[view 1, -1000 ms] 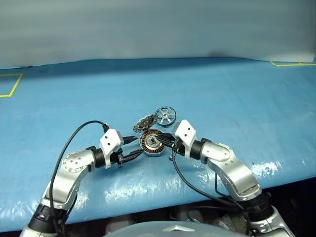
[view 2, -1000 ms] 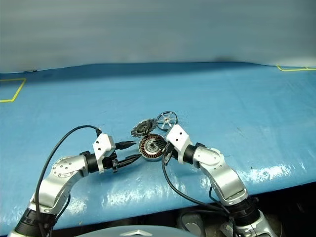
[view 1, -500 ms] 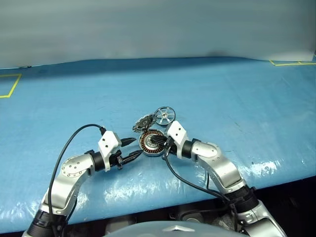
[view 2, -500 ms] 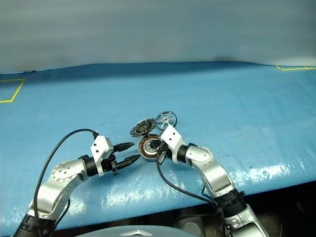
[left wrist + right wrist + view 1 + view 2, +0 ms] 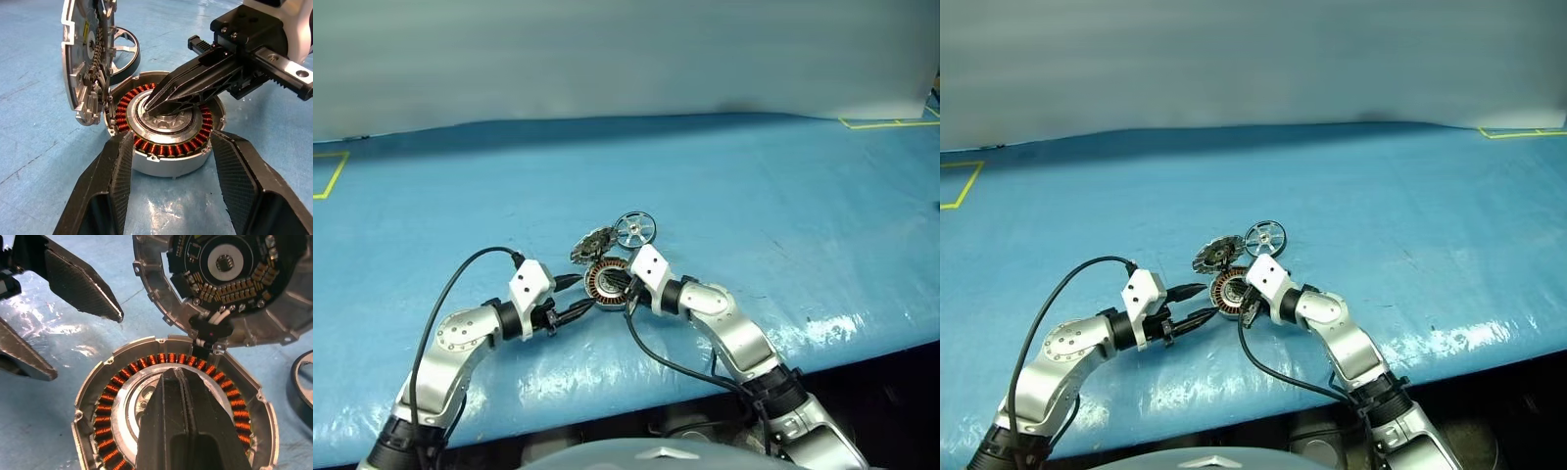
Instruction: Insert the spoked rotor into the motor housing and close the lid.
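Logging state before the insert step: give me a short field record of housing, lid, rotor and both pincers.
motor housing: on the blue table, open, copper windings exposed, no rotor inside
lid: hinged up, standing on edge at the housing rim, inner side facing the cup
spoked rotor: lying on the table beyond the housing, not held
left pincer: open, both fingers left of the housing, near its wall
right pincer: shut, tip over the housing's silver centre; contact unclear
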Controlling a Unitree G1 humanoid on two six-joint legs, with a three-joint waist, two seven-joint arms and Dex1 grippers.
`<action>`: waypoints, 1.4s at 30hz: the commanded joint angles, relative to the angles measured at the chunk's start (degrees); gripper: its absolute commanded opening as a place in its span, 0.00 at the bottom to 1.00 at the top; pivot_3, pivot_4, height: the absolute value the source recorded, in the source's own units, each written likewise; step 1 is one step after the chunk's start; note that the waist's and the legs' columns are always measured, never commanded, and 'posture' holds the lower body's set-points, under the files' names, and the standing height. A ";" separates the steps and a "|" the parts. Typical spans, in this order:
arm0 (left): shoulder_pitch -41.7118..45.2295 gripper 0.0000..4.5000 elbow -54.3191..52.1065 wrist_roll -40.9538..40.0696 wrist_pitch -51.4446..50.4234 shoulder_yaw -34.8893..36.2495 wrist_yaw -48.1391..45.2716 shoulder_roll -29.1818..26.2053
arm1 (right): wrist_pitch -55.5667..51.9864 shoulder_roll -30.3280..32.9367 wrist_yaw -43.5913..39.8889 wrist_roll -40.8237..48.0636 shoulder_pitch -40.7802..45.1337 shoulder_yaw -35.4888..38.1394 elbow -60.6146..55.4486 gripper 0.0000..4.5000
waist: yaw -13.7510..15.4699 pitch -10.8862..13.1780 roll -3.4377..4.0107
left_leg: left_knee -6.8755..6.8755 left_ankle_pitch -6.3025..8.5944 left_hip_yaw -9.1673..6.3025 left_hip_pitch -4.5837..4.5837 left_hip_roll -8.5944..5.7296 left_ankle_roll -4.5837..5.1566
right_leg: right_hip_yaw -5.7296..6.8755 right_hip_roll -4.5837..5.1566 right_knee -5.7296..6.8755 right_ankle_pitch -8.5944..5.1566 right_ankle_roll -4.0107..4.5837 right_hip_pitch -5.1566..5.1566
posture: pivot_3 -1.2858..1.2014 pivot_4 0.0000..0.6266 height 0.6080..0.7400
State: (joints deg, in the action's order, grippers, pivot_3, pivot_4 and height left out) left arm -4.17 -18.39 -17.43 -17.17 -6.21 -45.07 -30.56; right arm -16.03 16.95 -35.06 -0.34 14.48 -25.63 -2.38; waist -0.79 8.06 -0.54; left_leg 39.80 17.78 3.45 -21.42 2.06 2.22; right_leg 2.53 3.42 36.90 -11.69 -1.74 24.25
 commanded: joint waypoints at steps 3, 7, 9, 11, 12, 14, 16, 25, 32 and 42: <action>0.66 0.59 -2.10 0.10 0.18 -0.57 -0.02 0.02 | -1.14 2.02 -1.86 -3.73 -4.09 -3.76 5.22 0.00 | 0.19 -0.20 -0.10 | -0.13 0.02 -0.04 0.55 0.01 0.01 | 0.05 0.03 -0.10 -0.19 -0.15 -0.53 | 0.52 0.24 1.00; 0.79 0.59 -2.11 0.35 0.33 -0.89 0.06 0.27 | -2.87 -0.92 -0.78 -0.90 -4.48 0.02 4.82 0.00 | 0.17 -0.24 -0.15 | -0.23 0.03 -0.03 0.78 0.01 0.02 | 0.03 0.07 -0.10 -0.23 -0.11 -0.64 | 0.52 0.24 1.00; 0.94 0.59 -2.16 0.25 0.27 -1.03 0.06 0.37 | -4.30 -0.15 -0.80 -3.44 -3.80 -1.37 5.78 0.00 | 0.13 -0.24 -0.15 | -0.28 0.03 -0.02 0.76 0.01 0.01 | 0.00 0.07 -0.10 -0.14 0.05 -0.67 | 0.52 0.24 1.00; 1.01 0.59 -2.15 0.32 0.33 -1.23 0.14 0.39 | -4.47 2.30 0.72 -10.20 -2.62 -5.25 8.94 0.00 | 0.06 -0.26 -0.13 | -0.29 0.03 -0.01 0.76 0.02 0.01 | -0.01 0.07 -0.09 -0.12 0.09 -0.65 | 0.52 0.24 1.00; 1.06 0.59 -2.16 0.20 0.29 -1.30 0.10 0.48 | -4.52 3.15 1.39 -12.49 -2.26 -6.57 10.26 0.00 | 0.04 -0.37 -0.08 | -0.29 0.03 -0.01 0.78 0.02 0.01 | 0.00 0.07 -0.09 -0.14 0.08 -0.64 | 0.52 0.24 1.00; 1.10 0.59 -2.22 0.22 0.31 -1.48 0.07 0.54 | -5.67 2.47 1.55 -10.93 -2.75 -5.52 10.62 0.00 | 0.10 -0.84 -0.03 | -0.30 0.03 -0.03 0.94 0.03 0.01 | 0.04 0.08 -0.10 -0.26 -0.07 -0.54 | 0.52 0.24 1.00; 1.11 0.59 -2.28 0.18 0.30 -1.43 0.11 0.64 | -5.89 2.78 2.08 -11.63 -2.77 -5.58 9.92 0.00 | 0.18 -0.95 -0.05 | -0.32 0.03 -0.04 1.12 0.06 0.00 | 0.07 0.08 -0.09 -0.29 -0.04 -0.71 | 0.52 0.24 1.00; 1.05 0.59 -2.37 0.46 0.11 -1.57 0.20 0.83 | -6.84 -5.82 -1.31 9.66 -5.69 9.84 0.11 0.00 | 0.11 -0.85 -0.09 | -0.34 0.02 -0.06 0.79 0.05 -0.02 | -0.03 0.12 -0.10 -0.26 -0.06 -0.50 | 0.52 0.24 1.00; 1.71 0.59 -2.04 0.67 -0.07 -1.89 0.12 0.92 | -7.85 -5.14 -2.50 10.95 -4.93 9.09 -0.94 0.00 | 0.12 -0.75 -0.05 | -0.70 0.02 -0.09 0.47 0.03 -0.02 | -0.01 0.05 -0.18 -0.27 0.39 -0.27 | 0.52 0.24 1.00; 1.43 0.59 -2.25 0.78 -0.28 -1.94 0.31 0.67 | -9.67 -7.68 -2.47 15.99 -4.69 11.74 -2.63 0.00 | 0.12 -0.73 -0.04 | -0.70 0.02 -0.07 -0.08 0.01 -0.03 | 0.02 0.03 -0.14 -0.29 0.33 0.29 | 0.52 0.24 1.00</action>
State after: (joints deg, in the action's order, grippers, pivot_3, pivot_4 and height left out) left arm -2.98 -18.39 -16.64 -17.42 -8.11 -45.00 -29.71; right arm -25.49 9.48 -37.26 14.33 9.86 -14.14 -3.53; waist -0.67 7.32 -0.58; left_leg 39.10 17.80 3.38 -21.51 2.07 2.19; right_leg 2.55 3.45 36.76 -11.98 -1.40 24.54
